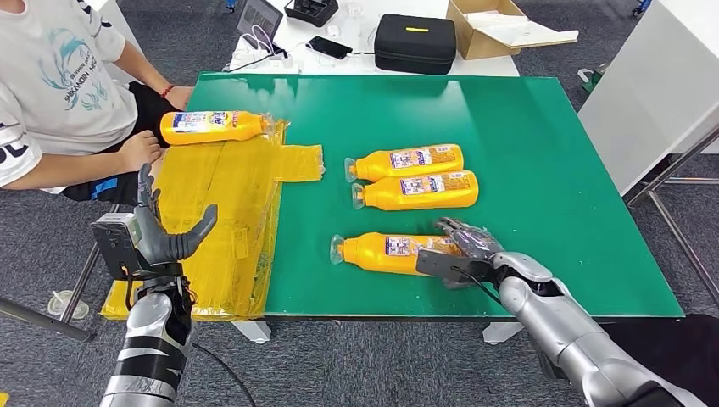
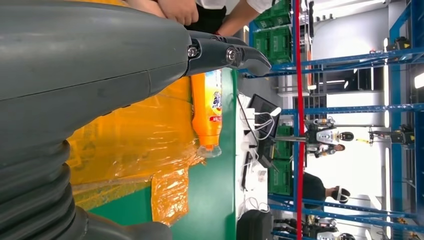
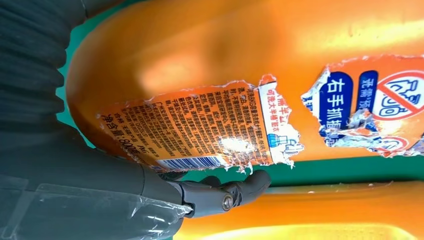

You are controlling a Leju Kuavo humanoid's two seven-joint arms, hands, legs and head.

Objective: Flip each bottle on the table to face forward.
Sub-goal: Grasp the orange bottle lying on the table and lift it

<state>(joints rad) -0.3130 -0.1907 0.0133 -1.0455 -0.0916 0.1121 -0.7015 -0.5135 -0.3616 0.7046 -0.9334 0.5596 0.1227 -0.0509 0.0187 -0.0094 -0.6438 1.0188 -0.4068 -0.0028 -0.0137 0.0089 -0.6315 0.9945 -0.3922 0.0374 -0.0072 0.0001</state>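
From the head view: green table (image 1: 509,119) bearing four orange bottles, all lying on their sides, three with caps toward the left, the farthest with its cap toward the right. Farthest bottle (image 1: 212,126) resting on crinkled yellow film (image 1: 229,212) at the table's left side, close to a seated person's hand (image 1: 140,151). Two middle bottles (image 1: 407,161) and (image 1: 417,190) lying parallel and just beside each other near the table's centre. Nearest bottle (image 1: 386,252) lying close to the front edge, right hand (image 1: 462,250) laid over its base end, fingers open along its far side; whether truly gripped, cannot tell. Left hand (image 1: 161,233) raised off the table's left front corner, fingers spread, holding nothing. Black case (image 1: 415,42) and cardboard box (image 1: 500,25) on a white table behind.

Through the left wrist view: left hand's grey cover and dark fingers (image 2: 225,52) apart and empty, with the farthest bottle (image 2: 207,110) lying on the film (image 2: 130,145) beyond.

Through the right wrist view: torn-labelled bottle (image 3: 240,75) pressed close against the camera, fingertip beside its edge, a second orange bottle (image 3: 310,215) alongside.
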